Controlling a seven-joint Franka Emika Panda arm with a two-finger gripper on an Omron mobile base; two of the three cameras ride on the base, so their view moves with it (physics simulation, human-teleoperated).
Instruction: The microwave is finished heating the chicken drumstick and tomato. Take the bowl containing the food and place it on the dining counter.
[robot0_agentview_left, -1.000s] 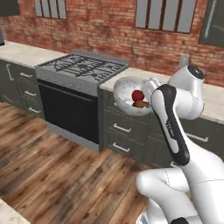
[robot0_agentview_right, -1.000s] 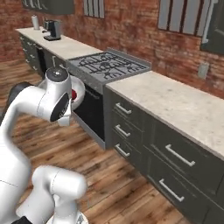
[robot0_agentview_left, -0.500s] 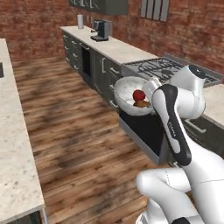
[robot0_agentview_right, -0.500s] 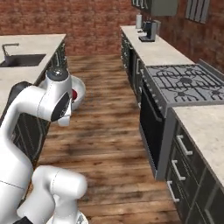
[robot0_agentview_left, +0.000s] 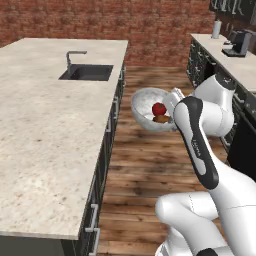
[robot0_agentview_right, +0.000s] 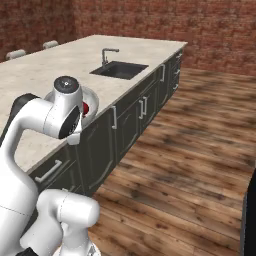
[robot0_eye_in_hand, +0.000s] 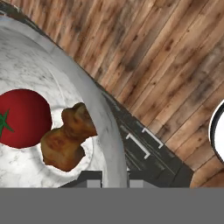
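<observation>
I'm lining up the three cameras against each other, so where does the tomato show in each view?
Left base view: tomato right of centre, inside the bowl.
Right base view: a red sliver at left, beside the arm's white elbow.
Hand view: at the left edge, next to the chicken drumstick.
Shared landmark: the bowl's pale rim.

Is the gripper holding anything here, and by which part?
Yes. The gripper is shut on the bowl, pinching its rim. The tomato and drumstick lie inside, above the wooden floor.
</observation>
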